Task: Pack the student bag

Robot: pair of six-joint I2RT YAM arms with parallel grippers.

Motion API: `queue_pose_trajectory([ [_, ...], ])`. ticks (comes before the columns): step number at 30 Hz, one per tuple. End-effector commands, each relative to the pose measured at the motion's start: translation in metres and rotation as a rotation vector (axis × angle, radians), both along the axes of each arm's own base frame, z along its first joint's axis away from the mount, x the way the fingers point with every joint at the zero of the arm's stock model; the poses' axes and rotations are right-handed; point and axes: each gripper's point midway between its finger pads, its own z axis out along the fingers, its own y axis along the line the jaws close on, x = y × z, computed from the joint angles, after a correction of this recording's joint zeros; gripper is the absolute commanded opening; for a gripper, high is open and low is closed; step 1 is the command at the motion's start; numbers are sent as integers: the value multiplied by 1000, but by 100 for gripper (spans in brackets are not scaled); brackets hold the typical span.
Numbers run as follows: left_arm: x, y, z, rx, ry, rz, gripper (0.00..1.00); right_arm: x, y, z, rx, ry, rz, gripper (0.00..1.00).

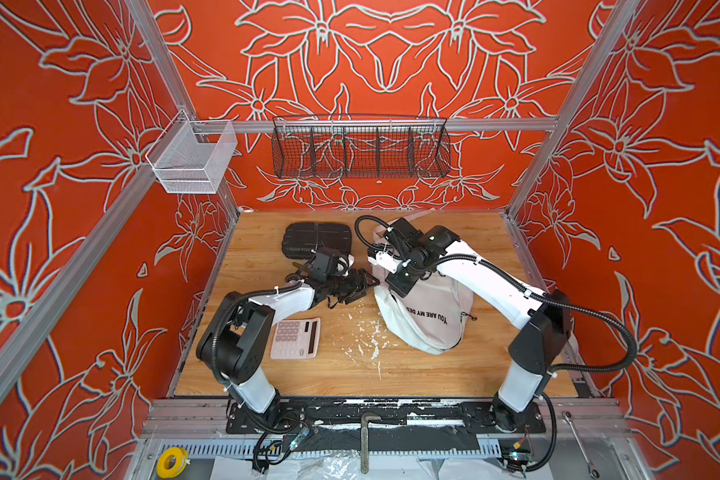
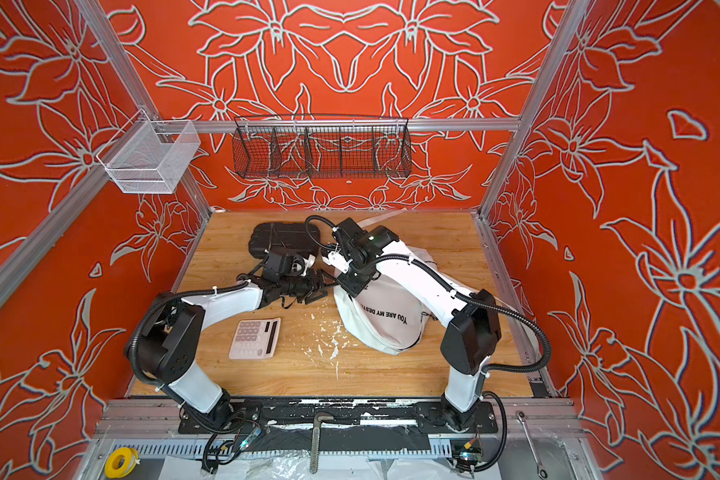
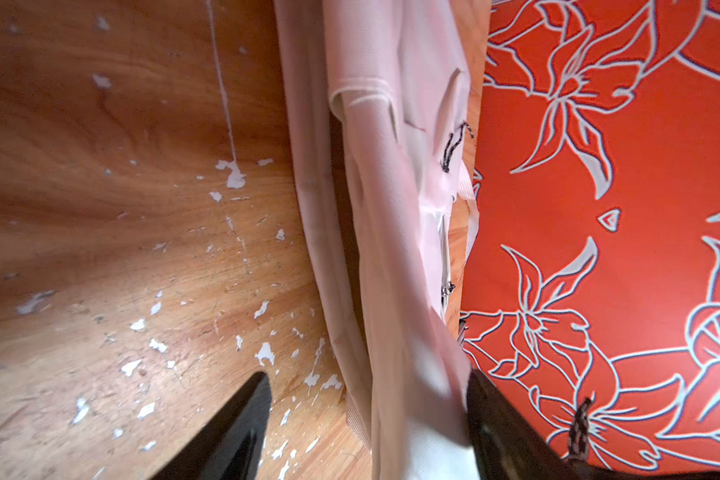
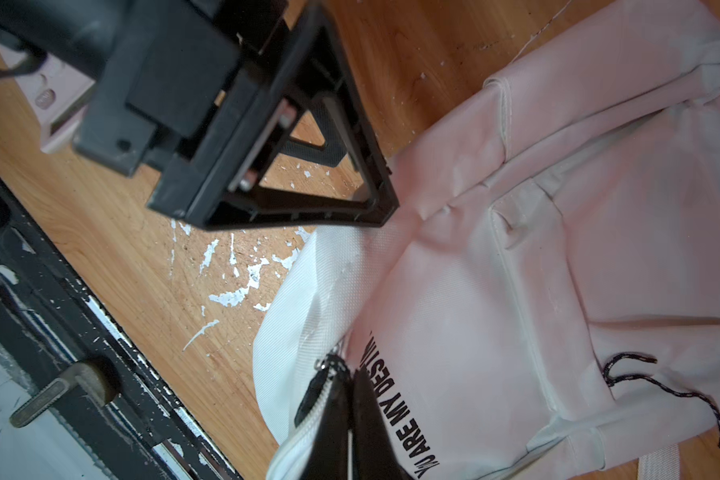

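Observation:
The student bag (image 1: 429, 328) (image 2: 387, 332), white with black "YOU ARE MY DESTINY" print, lies right of the table's middle. My right gripper (image 1: 399, 289) (image 4: 350, 374) comes down on its top and is shut on the bag's zipper edge (image 4: 308, 411), right by the slider. At the bag's left side my left gripper (image 1: 366, 289) (image 3: 368, 415) stands open. A fold of the bag's fabric (image 3: 391, 208) runs between its jaws and touches one finger (image 3: 499, 424). A black cord pull (image 4: 661, 390) lies on the front pocket.
A black hard case (image 1: 314, 241) lies behind the left gripper. A pink calculator (image 1: 295, 338) sits by the left arm's elbow. White paint flecks (image 1: 366, 336) mark the wooden table (image 1: 433, 374). A black wire basket (image 1: 360, 149) and a white one (image 1: 192, 160) hang above.

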Motion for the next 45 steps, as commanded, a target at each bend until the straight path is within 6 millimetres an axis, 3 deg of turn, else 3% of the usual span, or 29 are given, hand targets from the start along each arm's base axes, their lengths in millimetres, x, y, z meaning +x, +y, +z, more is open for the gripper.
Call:
queue_pose_trajectory([
  [1,10,-17,16,-53,-99,-6,75,1,14,11,77,31,3,0],
  [5,14,-35,2,-91,-68,-28,66,-1,26,8,112,81,6,0],
  [7,20,-38,-5,-104,-57,-18,52,-1,25,0,99,100,-2,0],
  [9,27,-43,-8,-112,-46,-27,32,-3,22,-9,83,118,-16,1],
  [10,30,-46,-9,-118,-38,-33,24,-3,21,-13,76,121,-21,4],
  [12,36,-52,-9,-131,-18,-41,8,2,11,-18,34,92,-62,20],
  [14,40,-53,-10,-134,0,-40,0,5,0,-13,2,45,-94,29],
  [20,45,-59,-15,-155,72,-64,0,3,-36,15,68,-86,-213,52],
  [23,47,-61,-15,-168,90,-77,0,-15,-51,8,82,-45,-257,52],
  [27,52,-63,-18,-139,112,-90,0,-41,-72,-22,41,35,-357,53],
  [31,53,-63,-23,-98,137,-104,0,-52,-61,-47,146,101,-422,52],
  [36,52,-62,-29,-54,155,-110,0,-42,-49,-70,141,122,-435,51],
  [45,50,-66,-32,-23,173,-128,0,-33,-36,-75,187,111,-427,47],
])
